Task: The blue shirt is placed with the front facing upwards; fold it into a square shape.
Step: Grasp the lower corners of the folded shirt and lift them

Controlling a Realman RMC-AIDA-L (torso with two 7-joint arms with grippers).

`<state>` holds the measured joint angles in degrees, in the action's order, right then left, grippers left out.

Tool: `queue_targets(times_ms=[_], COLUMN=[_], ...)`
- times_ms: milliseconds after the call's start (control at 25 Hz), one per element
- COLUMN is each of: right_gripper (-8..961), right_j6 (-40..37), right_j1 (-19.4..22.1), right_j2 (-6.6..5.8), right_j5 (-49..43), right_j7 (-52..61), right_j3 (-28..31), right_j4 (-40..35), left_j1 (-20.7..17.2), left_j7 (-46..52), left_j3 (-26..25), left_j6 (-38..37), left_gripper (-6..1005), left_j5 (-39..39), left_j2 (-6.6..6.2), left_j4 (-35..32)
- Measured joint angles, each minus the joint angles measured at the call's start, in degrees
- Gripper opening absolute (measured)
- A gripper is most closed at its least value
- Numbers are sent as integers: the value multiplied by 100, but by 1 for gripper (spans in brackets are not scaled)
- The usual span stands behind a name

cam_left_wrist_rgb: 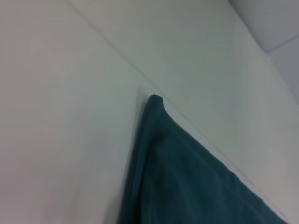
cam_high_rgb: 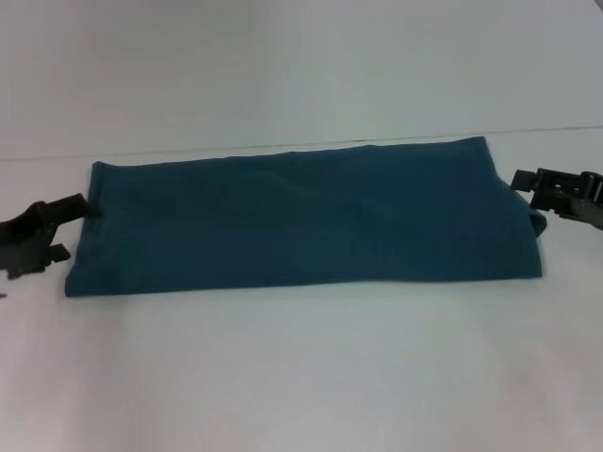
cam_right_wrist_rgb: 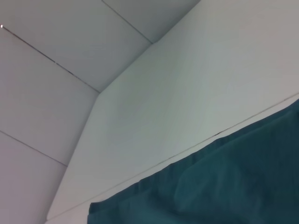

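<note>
Shirt (cam_high_rgb: 301,221) lies flat on the white desk (cam_high_rgb: 301,377), folded into a long horizontal band, dark teal-blue, running nearly the full width between the two arms. Near edge straight, far edge lined up close to the desk's back edge. Soft creases across the middle; a small fold bulges at the right end. No lettering, tag or neckline visible in any view; only plain fabric shows, nothing readable.

Left pincer (cam_high_rgb: 83,215) sits at the shirt's left end, its tip touching the far left corner; it is open. Right pincer (cam_high_rgb: 524,181) sits just beside the right end, near the far right corner, apparently apart from the cloth; cannot tell if it is clenched or released.

Head view alone shows both arms and the whole band. Left wrist view shows only a shirt (cam_left_wrist_rgb: 187,177) corner close up, with stacked layer edges along one side and the corner tip slightly curled, on the desk (cam_left_wrist_rgb: 60,116); no fingers visible. Right wrist view shows a wrinkled shirt (cam_right_wrist_rgb: 224,186) edge along the desk (cam_right_wrist_rgb: 177,102) rim, plus panel seams in the wall (cam_right_wrist_rgb: 46,70) behind; no fingers visible.
</note>
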<state>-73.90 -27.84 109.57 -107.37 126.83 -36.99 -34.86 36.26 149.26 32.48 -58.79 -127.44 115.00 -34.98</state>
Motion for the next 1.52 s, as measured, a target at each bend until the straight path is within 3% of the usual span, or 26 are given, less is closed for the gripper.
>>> queue_targets(times_ms=[400,1040,1360,1520], right_gripper=[699,698,698,698], right_j6=[21,6,-5,-23], right_j1=[6,10,-7,-7], right_j2=[-51,-41,-63,-92], right_j5=[-30,-24,-28,-29], right_j7=[-117,-124,-124,-123], right_j3=[27,34,-8,-10], right_j4=[-12,-12,-12,-12], left_j1=[-213,-95,-51,-62], left_j7=[-67,-267,-255,-290], left_j3=[-14,352,371,374], left_j6=[115,315,436,471], left_gripper=[861,851,846,675], left_j5=[52,41,-170,-182], left_j2=[71,125,92,98], left_j4=[65,260,273,273])
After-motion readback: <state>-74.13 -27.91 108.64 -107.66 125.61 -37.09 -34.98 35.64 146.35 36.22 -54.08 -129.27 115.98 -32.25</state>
